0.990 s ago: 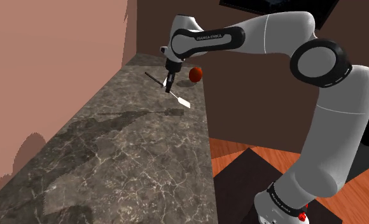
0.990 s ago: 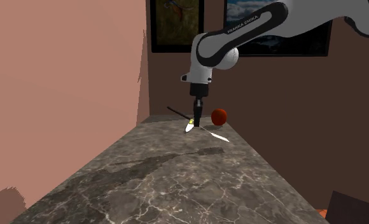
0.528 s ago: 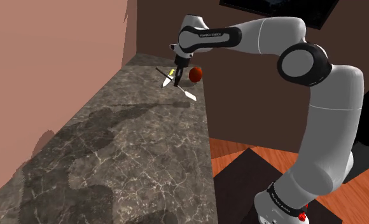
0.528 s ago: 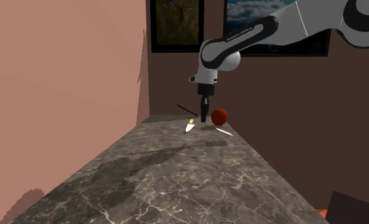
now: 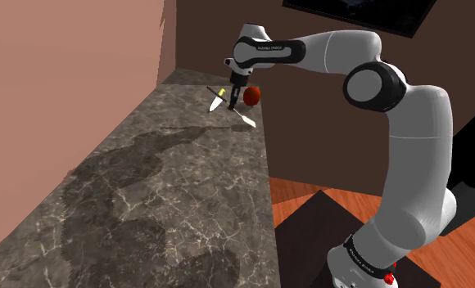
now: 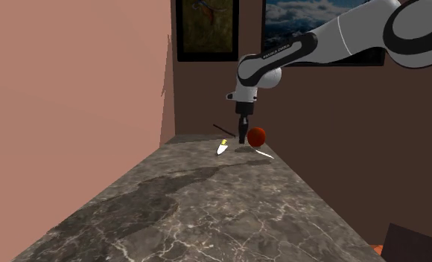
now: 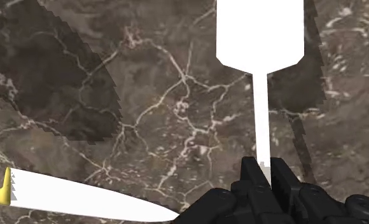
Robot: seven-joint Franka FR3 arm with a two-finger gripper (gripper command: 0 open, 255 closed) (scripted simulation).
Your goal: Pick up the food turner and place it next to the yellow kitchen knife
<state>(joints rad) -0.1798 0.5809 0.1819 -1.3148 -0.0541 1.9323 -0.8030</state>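
One gripper (image 7: 266,168) clasping turner (image 7: 259,32), knife (image 7: 81,200) handle cropped

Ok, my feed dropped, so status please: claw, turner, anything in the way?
Status: claw shut on food turner by its thin handle. Yellow-handled knife close beside on the counter. Red round thing near the claw, not blocking.

Dark marble desk (image 5: 162,196) with pale veins, a white-bladed, yellow-handled knife (image 5: 217,100) lying flat near its far end, a round red fruit (image 5: 251,96) resting close by, towards the far corner.
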